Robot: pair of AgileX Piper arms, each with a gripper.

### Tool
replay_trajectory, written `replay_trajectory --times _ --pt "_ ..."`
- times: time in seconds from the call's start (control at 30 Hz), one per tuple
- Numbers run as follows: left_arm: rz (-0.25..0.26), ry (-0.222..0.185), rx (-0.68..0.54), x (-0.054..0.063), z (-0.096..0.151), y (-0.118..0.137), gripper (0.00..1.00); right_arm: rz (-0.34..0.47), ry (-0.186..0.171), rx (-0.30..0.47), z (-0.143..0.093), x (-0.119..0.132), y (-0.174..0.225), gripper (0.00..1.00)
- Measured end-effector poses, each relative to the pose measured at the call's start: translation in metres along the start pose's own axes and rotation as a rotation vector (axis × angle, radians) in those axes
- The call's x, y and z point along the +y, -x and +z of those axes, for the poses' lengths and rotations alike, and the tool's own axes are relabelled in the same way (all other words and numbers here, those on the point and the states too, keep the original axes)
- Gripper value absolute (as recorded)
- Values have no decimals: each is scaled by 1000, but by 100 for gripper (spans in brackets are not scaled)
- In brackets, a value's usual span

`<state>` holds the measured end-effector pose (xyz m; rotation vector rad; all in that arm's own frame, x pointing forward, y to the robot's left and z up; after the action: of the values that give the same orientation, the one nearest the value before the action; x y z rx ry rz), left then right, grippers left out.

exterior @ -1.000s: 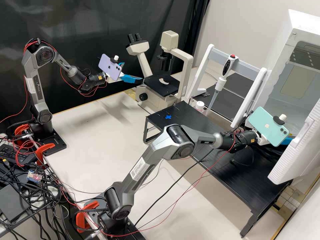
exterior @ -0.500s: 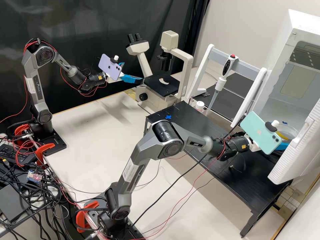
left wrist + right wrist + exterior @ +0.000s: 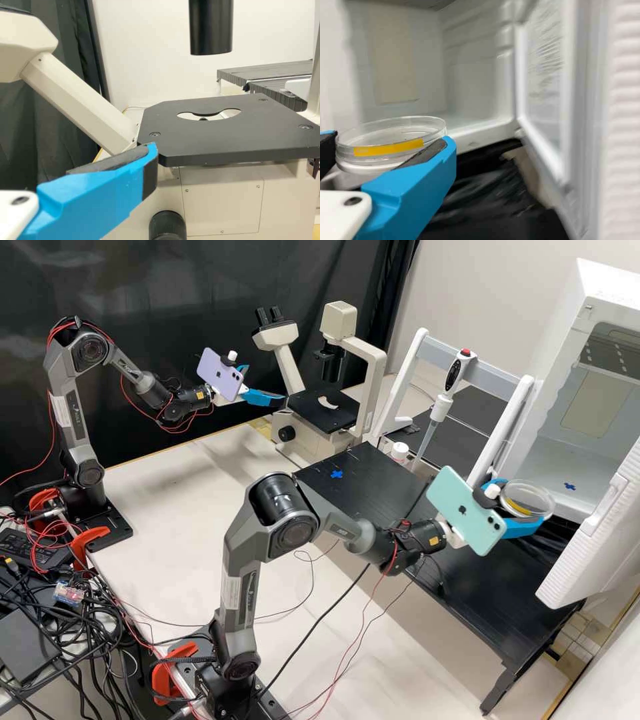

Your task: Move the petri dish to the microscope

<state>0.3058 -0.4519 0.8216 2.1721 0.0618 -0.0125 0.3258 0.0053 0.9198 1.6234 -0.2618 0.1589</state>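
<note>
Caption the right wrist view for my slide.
Petri dish with a yellow strip, held in the right gripper before an open white chamber.

Right hand [image 3: 525,501] outstretched, elbow [image 3: 281,515] high

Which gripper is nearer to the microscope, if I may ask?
Left: the left gripper is beside the microscope; the right gripper, holding the dish, is farther off, by the open cabinet.
</note>
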Motion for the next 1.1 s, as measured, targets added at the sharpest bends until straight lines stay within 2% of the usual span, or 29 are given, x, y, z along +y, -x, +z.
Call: replay_trajectory --times 0.13,0.37,0.47,0.8,1.1 --pt "0 0 0 0 0 0 100 -90 9 46 -12 -23 27 0" --pt "0 0 0 0 0 0 100 -171 23 144 -34 -49 56 0" --pt "0 0 0 0 0 0 100 -209 31 195 -45 -61 64 0" --pt "0 0 0 0 0 0 100 -338 26 348 -82 -96 83 0" --pt "0 0 0 0 0 0 100 -447 43 488 -115 -127 92 0"
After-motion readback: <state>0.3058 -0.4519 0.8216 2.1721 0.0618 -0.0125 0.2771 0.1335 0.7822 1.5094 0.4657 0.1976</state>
